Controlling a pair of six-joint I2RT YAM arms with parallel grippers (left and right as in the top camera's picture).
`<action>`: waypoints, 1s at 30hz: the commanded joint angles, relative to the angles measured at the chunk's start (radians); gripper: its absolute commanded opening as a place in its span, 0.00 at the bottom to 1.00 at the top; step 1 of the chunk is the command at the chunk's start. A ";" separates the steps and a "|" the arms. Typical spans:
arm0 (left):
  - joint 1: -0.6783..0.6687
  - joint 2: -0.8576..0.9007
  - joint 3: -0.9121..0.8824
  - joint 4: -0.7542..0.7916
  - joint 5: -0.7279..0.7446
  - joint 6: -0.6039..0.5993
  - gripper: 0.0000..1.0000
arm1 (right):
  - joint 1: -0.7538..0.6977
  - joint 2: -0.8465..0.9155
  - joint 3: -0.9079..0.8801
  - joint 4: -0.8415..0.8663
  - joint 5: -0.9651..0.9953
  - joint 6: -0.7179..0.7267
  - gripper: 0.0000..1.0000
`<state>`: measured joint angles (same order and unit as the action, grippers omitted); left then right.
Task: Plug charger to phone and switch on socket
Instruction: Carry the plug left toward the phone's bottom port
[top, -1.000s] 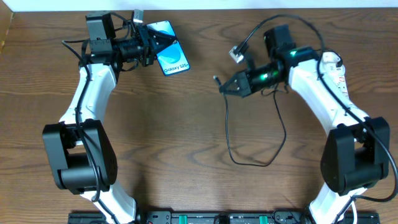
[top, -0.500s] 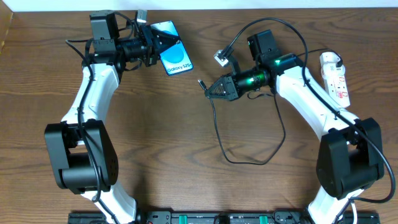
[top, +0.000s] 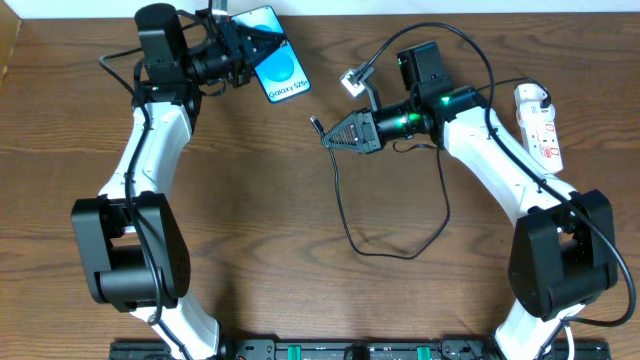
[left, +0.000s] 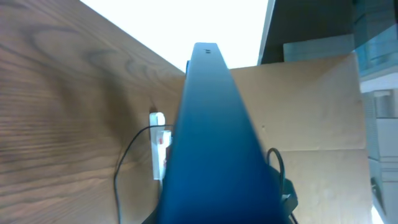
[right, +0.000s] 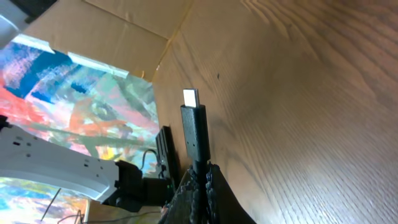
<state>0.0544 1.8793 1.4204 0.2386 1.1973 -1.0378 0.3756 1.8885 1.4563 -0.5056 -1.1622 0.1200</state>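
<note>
The small plug tip (right: 194, 127) of the long thin black charger cable (top: 345, 215) is pinched in the right hand (top: 338, 133), its fingers pressed together on the cable just behind the tip; the tip stands clear of the brown wooden counter (top: 260, 220) and points toward the slim black-edged smartphone (top: 278, 68) with the blue lit screen. Taken from the smartphone, the tip lies to the right of its near short end and a little toward the robot, near but apart; the smartphone's long axis runs slantwise, far-left to near-right, so that short end roughly faces the tip; by my judgement the two axes need bringing into one line before the tip can enter. The left hand (top: 250, 52) is clamped on the smartphone's left part and holds it tilted; the right hand is the nearer to the gap. The cable's slack loops on the counter, well toward the robot from the smartphone; the white elongated power strip (top: 538, 125) with red switch marks lies far to the smartphone's right.

In the left wrist view the smartphone shows edge-on as a dark blue blur; a small mark at its far end may be the port, too blurred to tell; the left fingers do not show there; the switch's position is too small to read.
</note>
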 joint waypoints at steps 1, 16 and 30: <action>0.000 -0.015 0.006 0.015 -0.013 -0.066 0.07 | 0.004 -0.033 -0.004 0.040 -0.067 0.056 0.01; -0.020 -0.015 0.006 0.105 -0.035 -0.101 0.08 | 0.004 -0.033 -0.004 0.181 -0.079 0.171 0.01; -0.039 -0.015 0.006 0.104 -0.038 -0.105 0.07 | 0.004 -0.033 -0.004 0.254 -0.069 0.202 0.01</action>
<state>0.0238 1.8793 1.4200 0.3305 1.1488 -1.1301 0.3756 1.8866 1.4555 -0.2565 -1.2163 0.3084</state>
